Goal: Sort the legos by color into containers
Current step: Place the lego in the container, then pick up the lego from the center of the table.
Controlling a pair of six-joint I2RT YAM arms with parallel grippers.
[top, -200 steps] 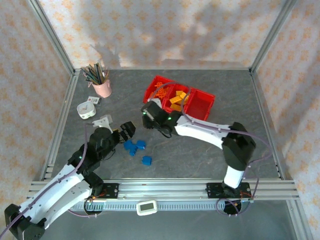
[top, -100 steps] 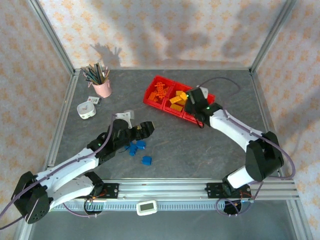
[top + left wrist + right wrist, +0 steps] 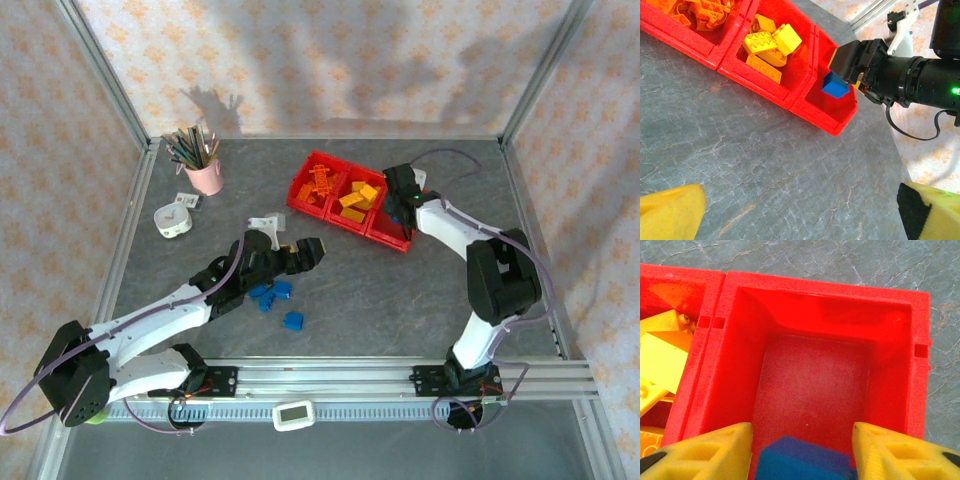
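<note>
Over the end bin (image 3: 825,282), right claw (image 3: 801,432) angled down, blue brick (image 3: 802,462) between fingers (image 3: 715,445).

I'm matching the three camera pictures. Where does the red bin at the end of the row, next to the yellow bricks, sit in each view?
Top external: end bin right of centre, partly under the right arm.
Left wrist: end bin upper middle, one corner pointing down.
Right wrist: end bin centre, seen from above.
Shared landmark: the yellow bricks in the neighbouring bin, on its left in every view.

Three joined red bins (image 3: 816,117); five blue bricks (image 3: 293,321); one pink pencil cup (image 3: 207,180)
</note>
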